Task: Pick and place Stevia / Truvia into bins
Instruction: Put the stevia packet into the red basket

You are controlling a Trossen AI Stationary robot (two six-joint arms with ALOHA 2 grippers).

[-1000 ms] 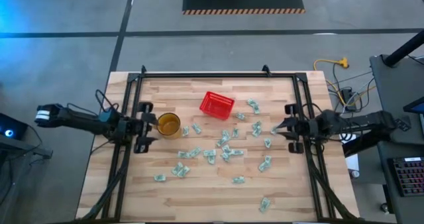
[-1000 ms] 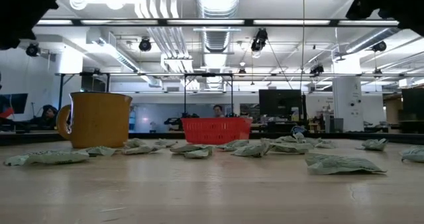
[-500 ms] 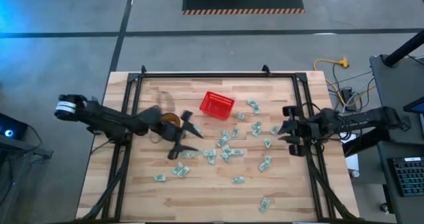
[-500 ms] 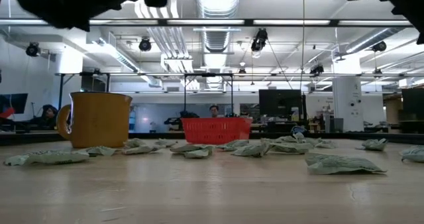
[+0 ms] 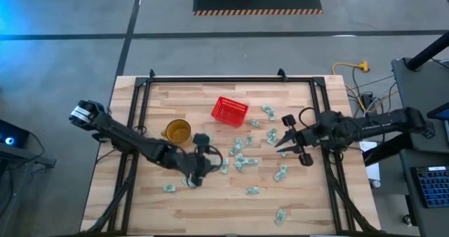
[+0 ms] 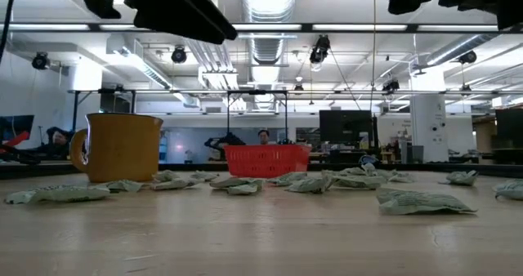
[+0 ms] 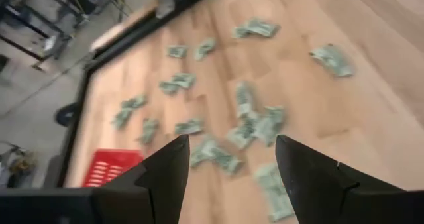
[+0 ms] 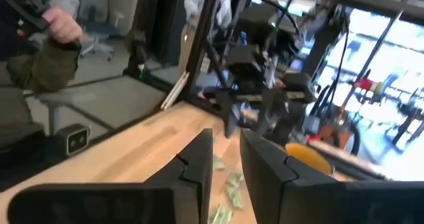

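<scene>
Sachets (image 5: 238,156) of Stevia lie scattered mid-frame below the red basket (image 5: 229,111) as the left gripper (image 5: 198,168), fingers spread and empty, hovers over them; lowering onto one packet likely comes next. Right gripper (image 5: 289,140) waits, released, centre-right.

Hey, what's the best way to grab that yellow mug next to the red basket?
Probably from straight above, pinching the rim of the yellow mug: it stands upright with its mouth open. Its handle juts sideways in the low view, offering a second grip, away from the red basket.
</scene>
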